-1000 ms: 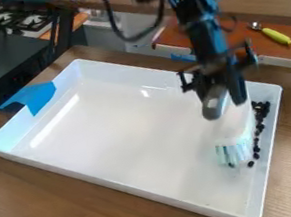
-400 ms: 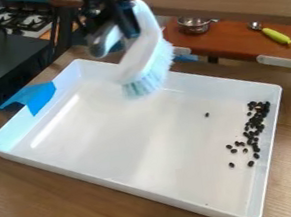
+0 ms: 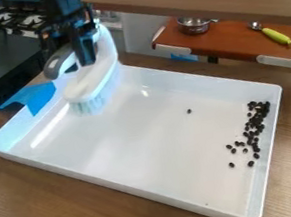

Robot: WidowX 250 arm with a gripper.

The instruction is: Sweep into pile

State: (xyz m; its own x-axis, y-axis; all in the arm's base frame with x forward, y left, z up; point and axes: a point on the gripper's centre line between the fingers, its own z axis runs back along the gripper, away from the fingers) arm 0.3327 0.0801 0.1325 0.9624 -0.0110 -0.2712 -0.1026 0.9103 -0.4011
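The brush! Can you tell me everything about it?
The brush has a smooth, white, rounded body that looks like plastic. Short, pale bristles stick out underneath, and there's a grey handle part on top. The robot's black pincer holds it by the handle. It's tilted, with its front end lower, over the back left part of the white tray in the picture. I can't tell whether the bristles touch the tray.

The tray (image 3: 140, 146) looks like smooth, glossy plastic, on a bench (image 3: 73, 200) of grained wood. The brush (image 3: 94, 82) pairs a smooth, plastic-looking body with rough bristles. At the tray's ten o'clock, creased tape (image 3: 39, 96); beyond its one o'clock, a pot (image 3: 194, 25) of shiny metal.
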